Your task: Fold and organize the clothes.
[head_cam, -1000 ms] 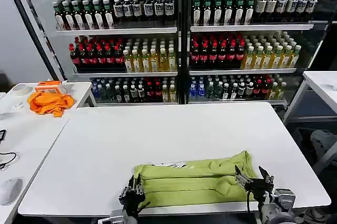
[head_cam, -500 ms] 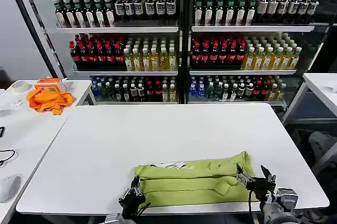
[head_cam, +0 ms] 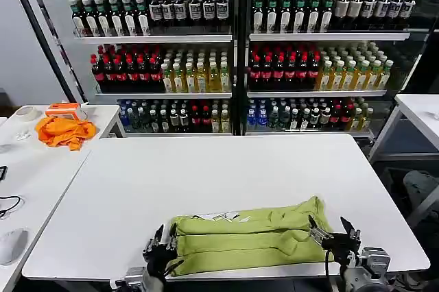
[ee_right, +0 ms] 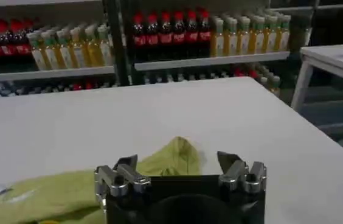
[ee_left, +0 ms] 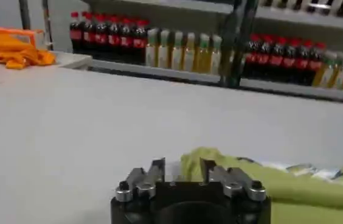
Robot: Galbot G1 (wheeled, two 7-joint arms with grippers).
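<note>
At the lower middle of the head view, the lime T-shirt [head_cam: 250, 240] lies folded into a long band along the near edge of the white bench [head_cam: 206, 175], with part of a white printed graphic showing on its far side. The left hand [head_cam: 160, 253] sits at the lower left of the frame, just beside the shirt's left end, its fingers spread and released, gripping nothing. The right hand [head_cam: 332, 232] sits at the lower right, at the shirt's right end, its 2 fingers also parted and empty. In the left wrist view, the left hand [ee_left: 182, 172] faces the rounded end of the shirt [ee_left: 281, 189]. In the right wrist view, the right hand [ee_right: 177, 163] stands open before a raised fold of the shirt [ee_right: 159, 163]. An orange cloth [head_cam: 65, 131] lies on a side bench at the left edge, and shelves of bottles [head_cam: 240, 52] fill the top.
</note>
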